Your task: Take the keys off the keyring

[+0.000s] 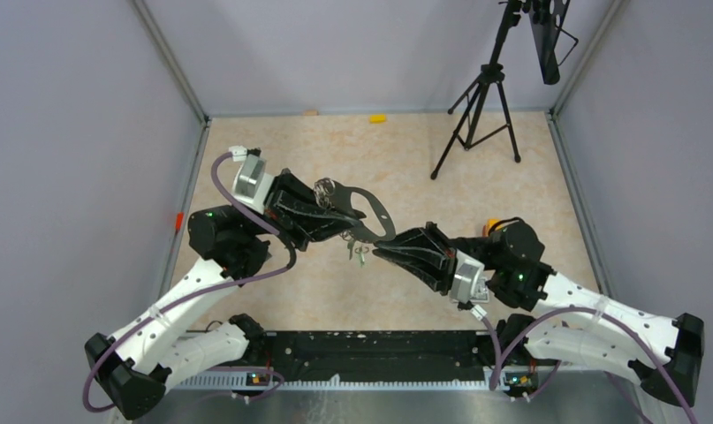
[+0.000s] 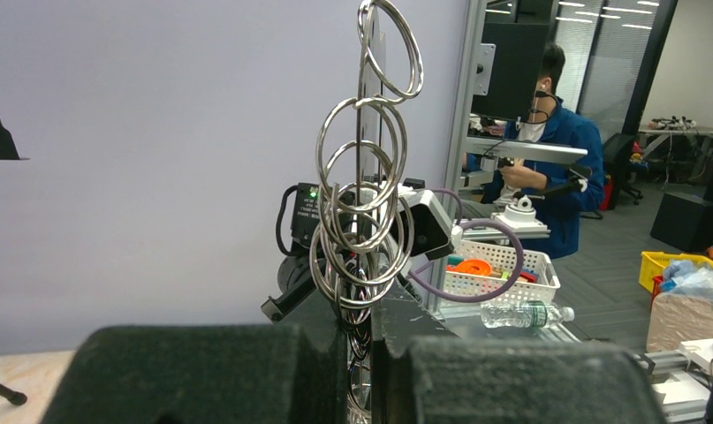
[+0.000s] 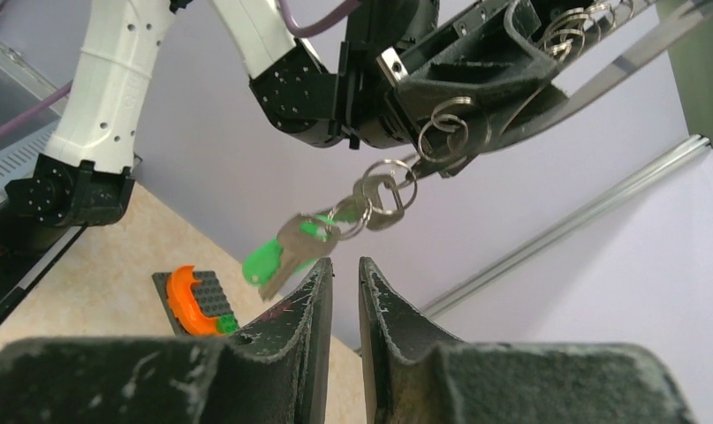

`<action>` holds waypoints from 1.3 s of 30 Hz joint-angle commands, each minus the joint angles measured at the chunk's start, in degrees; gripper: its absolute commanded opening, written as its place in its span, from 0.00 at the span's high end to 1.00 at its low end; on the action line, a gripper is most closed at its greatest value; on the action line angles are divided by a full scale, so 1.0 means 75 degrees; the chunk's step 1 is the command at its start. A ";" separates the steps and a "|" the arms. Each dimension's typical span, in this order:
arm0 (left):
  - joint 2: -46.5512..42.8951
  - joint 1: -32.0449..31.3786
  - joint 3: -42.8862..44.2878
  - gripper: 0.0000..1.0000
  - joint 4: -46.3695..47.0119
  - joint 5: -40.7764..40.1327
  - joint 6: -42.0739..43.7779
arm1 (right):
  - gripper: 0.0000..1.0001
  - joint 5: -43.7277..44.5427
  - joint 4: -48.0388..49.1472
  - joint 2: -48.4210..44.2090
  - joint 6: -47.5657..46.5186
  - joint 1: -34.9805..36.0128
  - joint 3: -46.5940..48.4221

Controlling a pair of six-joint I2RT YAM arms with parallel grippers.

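My left gripper (image 1: 335, 216) is shut on the keyring (image 1: 370, 210), a flat grey D-shaped loop held in the air over the table. In the left wrist view the pads (image 2: 361, 331) clamp its edge, with several steel split rings (image 2: 361, 221) stacked above them. The keys (image 1: 358, 253) hang below the loop on small rings. In the right wrist view one key with a green head (image 3: 266, 261) and silvery ones (image 3: 304, 238) dangle just above the right gripper's fingertips. My right gripper (image 3: 345, 263) is open by a narrow gap, with nothing between its fingers, just under the keys.
A black tripod (image 1: 478, 110) stands at the back right, with a small yellow piece (image 1: 377, 117) by the back wall. An orange-and-grey brick plate (image 3: 196, 302) lies on the table near the right arm. Grey walls enclose three sides.
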 commanded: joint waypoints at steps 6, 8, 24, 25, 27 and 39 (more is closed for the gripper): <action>-0.0135 0.0020 0.0428 1.00 0.0222 0.0087 -0.0116 | 0.84 0.0258 0.0664 0.0214 0.0155 -0.0035 -0.0056; -0.0134 0.0023 0.0428 1.00 0.0218 0.0092 -0.0117 | 0.84 0.0139 0.0809 0.0286 0.0270 -0.0028 -0.0056; -0.0175 0.0020 0.0242 1.00 0.0669 -0.0339 -0.0009 | 0.80 0.0768 0.3984 0.0776 0.3357 -0.0031 -0.0750; -0.0170 0.0023 0.0219 1.00 0.0731 -0.0391 -0.0001 | 0.79 0.0968 0.4356 0.0827 0.3863 -0.0027 -0.0840; -0.0149 0.0023 0.0162 1.00 0.0888 -0.0459 -0.0008 | 0.79 0.1242 0.5112 0.0926 0.4811 -0.0031 -0.1039; -0.0029 0.0023 0.0064 1.00 0.1327 -0.0627 -0.0094 | 0.82 0.2301 0.8905 0.2298 0.8057 -0.0028 -0.1419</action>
